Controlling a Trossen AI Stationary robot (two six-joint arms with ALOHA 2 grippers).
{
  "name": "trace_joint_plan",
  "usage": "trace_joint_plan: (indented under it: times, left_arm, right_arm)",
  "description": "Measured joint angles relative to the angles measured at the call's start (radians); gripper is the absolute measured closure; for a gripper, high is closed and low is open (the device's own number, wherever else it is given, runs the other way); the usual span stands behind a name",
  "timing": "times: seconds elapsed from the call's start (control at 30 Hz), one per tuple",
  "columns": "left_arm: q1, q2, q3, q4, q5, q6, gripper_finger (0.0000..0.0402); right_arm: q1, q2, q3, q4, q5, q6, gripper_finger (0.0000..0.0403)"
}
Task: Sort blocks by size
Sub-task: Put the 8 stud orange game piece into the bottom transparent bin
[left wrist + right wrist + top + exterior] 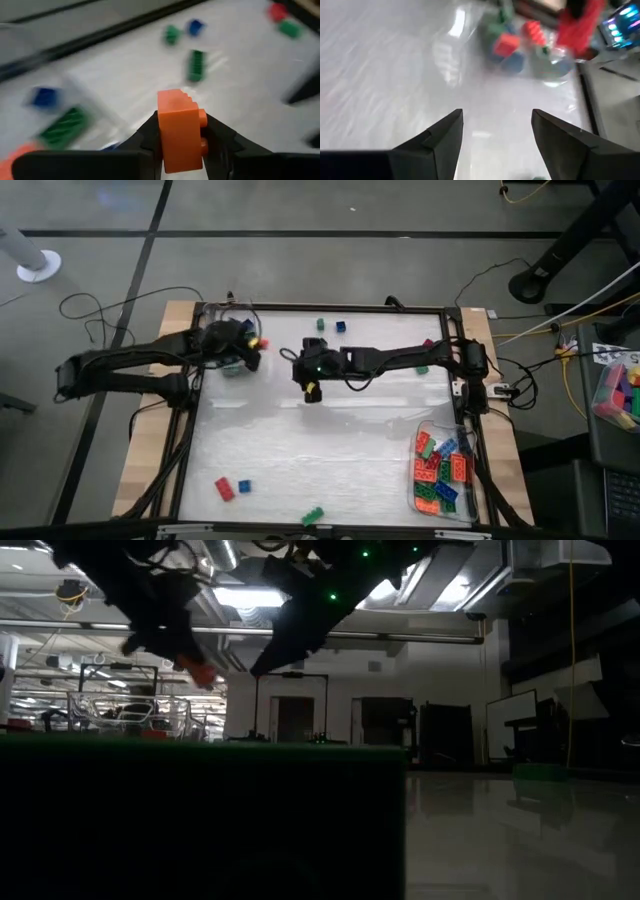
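Left claw (181,137), at the table's (330,450) far-left corner above a clear container (236,365), grips an orange block (180,127), likely mid-sort and next needing release inside; right claw (497,132) hovers mid-table, jaws spread and empty, needing another block.

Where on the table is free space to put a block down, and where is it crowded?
The widest bare patch is the table's middle, between the right gripper, the clear tray of blocks and the red and blue blocks near the front edge. It is crowded at the small container, where the left gripper holds an orange block.
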Motion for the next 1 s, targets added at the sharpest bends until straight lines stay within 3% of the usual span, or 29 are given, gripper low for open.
trace_joint_plan:
  times: [0.1,0.3,0.6,0.73,1.0]
  left_arm:
    - [0.032,-0.076,0.002,-0.108,-0.062,0.002,0.0316]
    - [0.055,-0.141,0.002,-0.230,-0.069,0.058,0.0296]
    - [0.055,-0.122,0.002,-0.274,-0.067,0.094,0.0217]
    - [0.054,-0.131,0.053,-0.269,-0.035,0.190,0.0199]
    - [-0.013,-0.131,0.158,-0.264,0.154,0.153,0.0206]
  right_arm:
    - [0.020,0.000,0.000,-0.067,0.000,0.000,0.0167]
    - [0.058,0.000,0.000,-0.143,0.000,0.001,0.0167]
    - [0.084,0.000,0.000,-0.286,0.000,0.042,0.0166]
    - [0.083,0.000,0.000,-0.378,0.000,0.084,0.0166]
    - [0.083,0.000,-0.002,-0.411,-0.013,0.108,0.0166]
